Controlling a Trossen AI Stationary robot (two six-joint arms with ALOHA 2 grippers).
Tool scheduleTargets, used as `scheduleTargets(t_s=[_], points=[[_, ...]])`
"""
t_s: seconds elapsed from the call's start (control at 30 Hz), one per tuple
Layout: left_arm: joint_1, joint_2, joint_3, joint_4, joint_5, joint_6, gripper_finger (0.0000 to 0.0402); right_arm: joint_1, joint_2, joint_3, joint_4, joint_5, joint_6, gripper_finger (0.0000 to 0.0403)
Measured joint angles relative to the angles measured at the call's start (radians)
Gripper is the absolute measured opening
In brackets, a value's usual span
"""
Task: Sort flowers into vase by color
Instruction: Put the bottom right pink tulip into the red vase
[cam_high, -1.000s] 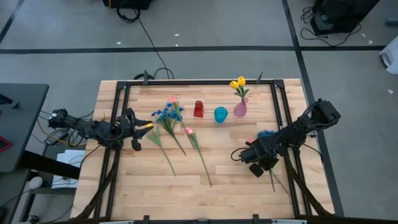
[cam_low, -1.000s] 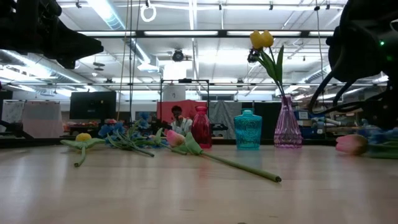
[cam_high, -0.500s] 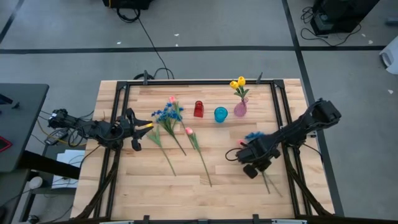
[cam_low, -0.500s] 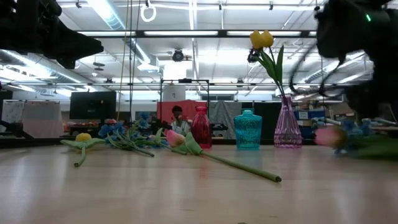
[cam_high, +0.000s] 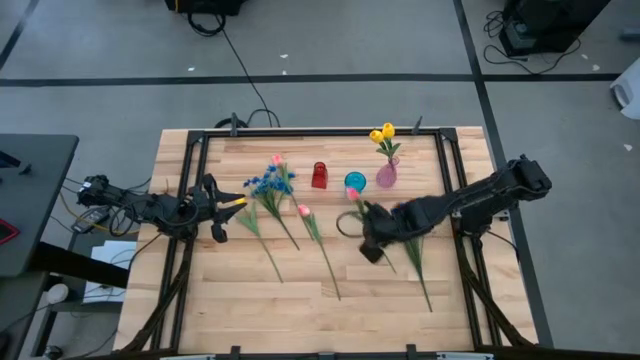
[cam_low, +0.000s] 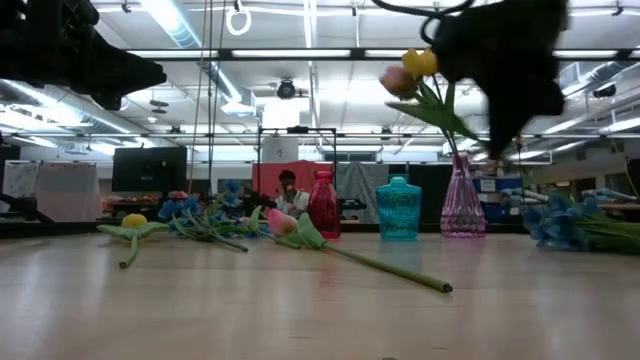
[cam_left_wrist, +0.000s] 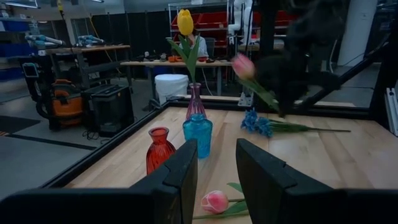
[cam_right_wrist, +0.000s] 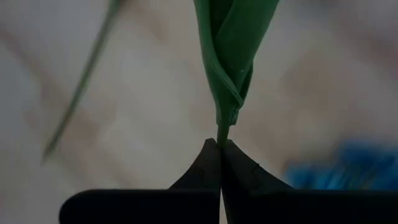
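My right gripper (cam_high: 368, 232) hangs above the table's middle, shut on a pink tulip (cam_high: 352, 192) whose head shows high in the low view (cam_low: 397, 80). Along the far side stand a red vase (cam_high: 319, 175), a teal vase (cam_high: 355, 184) and a pink vase (cam_high: 386, 176) that holds yellow tulips (cam_high: 383, 132). A blue spray (cam_low: 560, 222) lies on the table at the right. My left gripper (cam_left_wrist: 216, 168) waits open at the left edge, nothing between its fingers. My right gripper pinches the tulip's thin green stem (cam_right_wrist: 221, 132) between its two fingertips, just below the base of a leaf (cam_right_wrist: 230, 50). The fingers come from above, pointing steeply down. The tulip is lifted clear of the table and tilted, its head up toward the vases.
On the left half lie a blue spray (cam_high: 270, 182), two pink tulips (cam_high: 275, 160) (cam_high: 303, 211) and a yellow tulip (cam_low: 133, 220), stems toward the near edge. A black frame (cam_high: 300, 133) rims the table. Bare wood lies along the near edge.
My right gripper has risen and gone toward the table's left and the vases, turning at the wrist. The pink tulip, which lay on the table at the right, has come up with it and now hangs clear. The blue spray stays on the table.
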Motion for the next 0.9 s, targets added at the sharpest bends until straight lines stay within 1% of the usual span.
scheduleTargets(t_s=[0.1, 0.23, 0.3, 0.37, 0.47, 0.6, 0.9], points=[[0.0, 0.0, 0.0, 0.0, 0.0, 0.0, 0.0115, -0.065, 0.0, 0.025, 0.09, 0.132, -0.132, 0.0006], [0.0, 0.0, 0.0, 0.0, 0.0, 0.001, 0.0115, -0.138, 0.0, 0.057, 0.316, 0.245, -0.374, 0.0006], [0.0, 0.0, 0.0, 0.0, 0.0, 0.001, 0.0115, -0.172, 0.0, 0.062, 0.457, 0.277, -0.493, 0.0006], [0.0, 0.0, 0.0, -0.001, 0.0, -0.001, 0.0115, -0.205, 0.0, 0.062, 0.604, 0.286, -0.603, 0.0006], [0.0, 0.0, 0.0, -0.003, 0.0, -0.016, 0.0115, -0.251, 0.0, 0.062, 0.76, 0.296, -0.724, 0.0006], [0.0, 0.0, 0.0, 0.003, 0.0, -0.028, 0.0115, -0.295, 0.0, 0.062, 0.86, 0.333, -0.834, 0.0006], [0.0, 0.0, 0.0, 0.001, 0.0, -0.031, 0.0115, -0.355, 0.0, 0.062, 0.916, 0.345, -0.924, 0.0006]])
